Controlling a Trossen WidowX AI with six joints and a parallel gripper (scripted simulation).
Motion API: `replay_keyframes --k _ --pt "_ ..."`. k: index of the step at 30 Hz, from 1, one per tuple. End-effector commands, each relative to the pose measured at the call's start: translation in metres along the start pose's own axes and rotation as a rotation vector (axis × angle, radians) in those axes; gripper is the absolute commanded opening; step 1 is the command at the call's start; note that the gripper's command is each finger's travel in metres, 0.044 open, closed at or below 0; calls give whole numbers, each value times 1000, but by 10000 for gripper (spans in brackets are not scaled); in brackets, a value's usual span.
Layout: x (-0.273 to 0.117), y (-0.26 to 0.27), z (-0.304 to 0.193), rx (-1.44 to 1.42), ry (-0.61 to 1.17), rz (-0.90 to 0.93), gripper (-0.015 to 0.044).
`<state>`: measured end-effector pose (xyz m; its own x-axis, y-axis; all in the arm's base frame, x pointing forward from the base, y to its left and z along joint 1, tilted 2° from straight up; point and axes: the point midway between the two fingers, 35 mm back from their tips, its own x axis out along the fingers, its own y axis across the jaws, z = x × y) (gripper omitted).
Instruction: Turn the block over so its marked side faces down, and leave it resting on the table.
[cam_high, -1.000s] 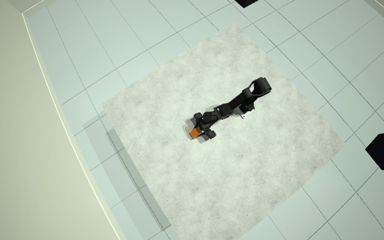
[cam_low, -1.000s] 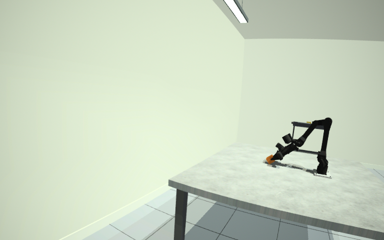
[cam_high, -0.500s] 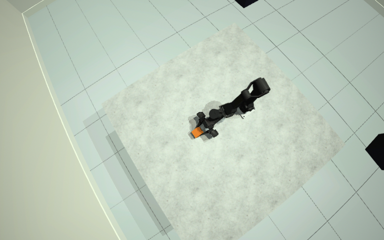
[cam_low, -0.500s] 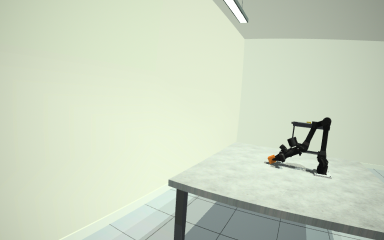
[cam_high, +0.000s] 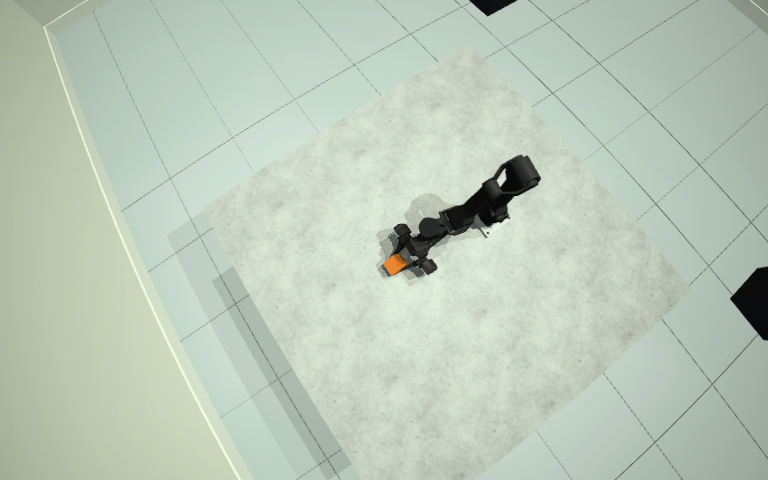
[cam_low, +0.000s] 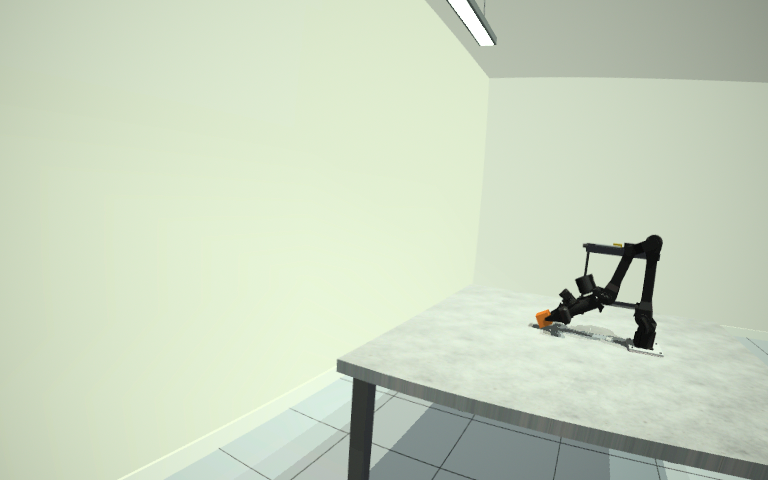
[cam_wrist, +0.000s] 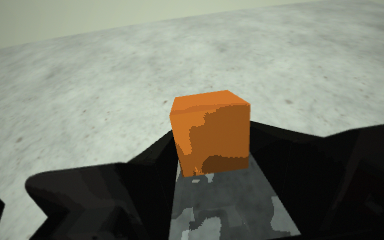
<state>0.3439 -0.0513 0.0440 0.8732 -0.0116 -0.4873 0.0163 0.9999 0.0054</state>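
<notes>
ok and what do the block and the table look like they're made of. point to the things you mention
Orange block (cam_high: 394, 264) (cam_low: 543, 319) (cam_wrist: 212, 137): perhaps painted wood or matte plastic; flat, even colour and crisp edges, no grain or glossy highlight to settle it.

Table (cam_high: 453, 339) (cam_low: 481, 362) (cam_wrist: 90, 85): top looks like dull stone or concrete, maybe laminate, going by its mottled pale grey with small dark specks. The leg (cam_low: 361, 424) could be dark painted metal; it's smooth and plain.
</notes>
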Motion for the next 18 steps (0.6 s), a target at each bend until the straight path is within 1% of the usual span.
replay_keyframes --k 1,14,18 --pt "0 1 1 3 -5 5 105" --pt "0 1 1 3 -5 5 440" --pt "0 1 1 3 -5 5 440"
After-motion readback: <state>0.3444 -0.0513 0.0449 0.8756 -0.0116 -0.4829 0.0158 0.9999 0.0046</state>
